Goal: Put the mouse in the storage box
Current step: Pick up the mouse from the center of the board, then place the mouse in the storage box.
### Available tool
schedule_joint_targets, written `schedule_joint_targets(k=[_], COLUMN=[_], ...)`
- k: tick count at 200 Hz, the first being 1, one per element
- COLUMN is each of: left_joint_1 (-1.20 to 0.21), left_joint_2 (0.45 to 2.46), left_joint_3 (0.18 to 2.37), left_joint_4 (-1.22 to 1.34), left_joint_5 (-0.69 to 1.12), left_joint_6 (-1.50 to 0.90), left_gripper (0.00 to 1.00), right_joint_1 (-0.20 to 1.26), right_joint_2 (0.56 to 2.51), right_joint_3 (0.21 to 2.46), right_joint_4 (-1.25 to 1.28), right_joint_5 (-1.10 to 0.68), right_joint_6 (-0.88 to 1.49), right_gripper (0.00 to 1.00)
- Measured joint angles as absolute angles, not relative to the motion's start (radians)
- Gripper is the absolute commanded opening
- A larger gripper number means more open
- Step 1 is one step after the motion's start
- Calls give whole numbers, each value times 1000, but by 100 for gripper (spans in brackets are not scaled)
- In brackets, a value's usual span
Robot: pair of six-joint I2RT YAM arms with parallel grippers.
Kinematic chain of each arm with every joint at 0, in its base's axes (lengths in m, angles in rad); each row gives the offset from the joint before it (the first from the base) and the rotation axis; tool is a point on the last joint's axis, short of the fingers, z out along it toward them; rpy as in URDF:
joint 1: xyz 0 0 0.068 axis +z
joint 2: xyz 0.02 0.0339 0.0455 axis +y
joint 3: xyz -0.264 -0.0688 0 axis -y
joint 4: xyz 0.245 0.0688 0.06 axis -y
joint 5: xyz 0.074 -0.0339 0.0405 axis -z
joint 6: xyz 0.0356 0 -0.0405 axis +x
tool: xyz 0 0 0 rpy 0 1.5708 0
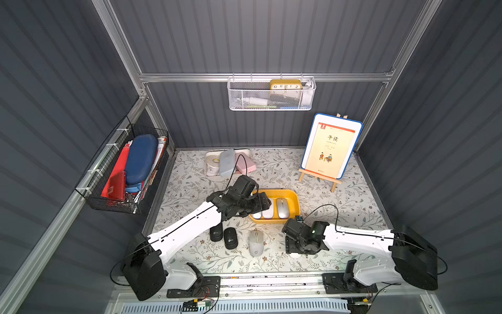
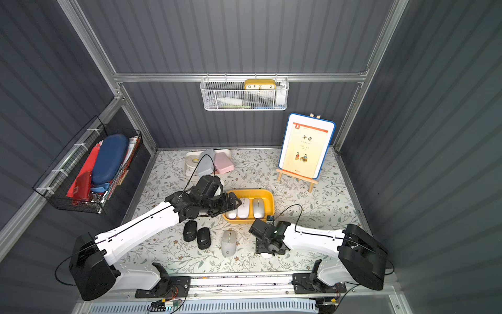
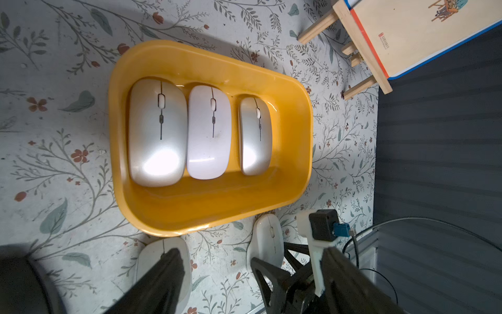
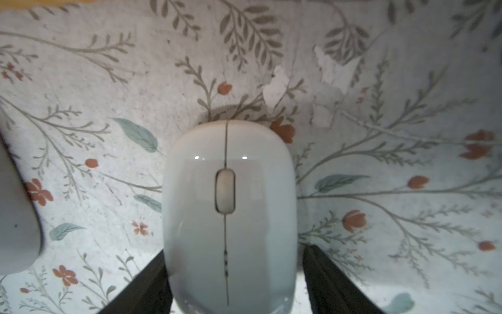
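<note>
The yellow storage box (image 1: 295,201) (image 2: 269,201) (image 3: 298,141) sits mid-table and holds three pale mice (image 3: 157,130) side by side. My left gripper (image 1: 267,204) (image 2: 237,204) (image 3: 251,252) hovers open over the box's left end with nothing between its fingers. Just in front of the box's right corner, a white mouse (image 4: 228,190) (image 1: 294,255) (image 3: 269,236) lies on the table. My right gripper (image 1: 293,250) (image 4: 231,274) is down over it, with its fingers (image 4: 152,285) still open at the mouse's two sides. A grey mouse (image 1: 256,242) and two black mice (image 1: 216,232) lie in front of the box.
A flat white tray (image 1: 210,174) with a tape roll and cases stands at the back. A book on a wooden easel (image 1: 330,148) stands back right. A white mesh basket (image 1: 271,100) hangs on the back wall and a black wire basket (image 1: 122,168) on the left wall.
</note>
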State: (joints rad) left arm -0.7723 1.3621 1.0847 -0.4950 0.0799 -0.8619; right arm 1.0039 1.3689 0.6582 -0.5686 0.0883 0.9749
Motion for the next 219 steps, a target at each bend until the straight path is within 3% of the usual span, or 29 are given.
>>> schedule_joint_targets(k=[46,89,164,190,219], left_joint_1=[-772,-772,-771,-760,-737], left_joint_2=[1362,1362,1393,1448,1498], left_joint_3=[1058,974,1058,1159,1222], left_joint_4=[-445,-410,-434,-450,-448], left_joint_5=[101,121,126,124,126], left_joint_6=[-860,-862,-855,-826,-790], left_gripper=[83,83,83,83,83], right_joint_1=[1006,1029,1114,1003,815], right_joint_2=[1372,1282,1084,1079,1210], right_joint_3=[662,651,811,946,1068], right_joint_4=[-570,-581,-791,-820,-800], right_joint_5=[89,99,220,245,236], right_joint_6=[979,980,980,871,708], right_gripper=[55,55,57,57,57])
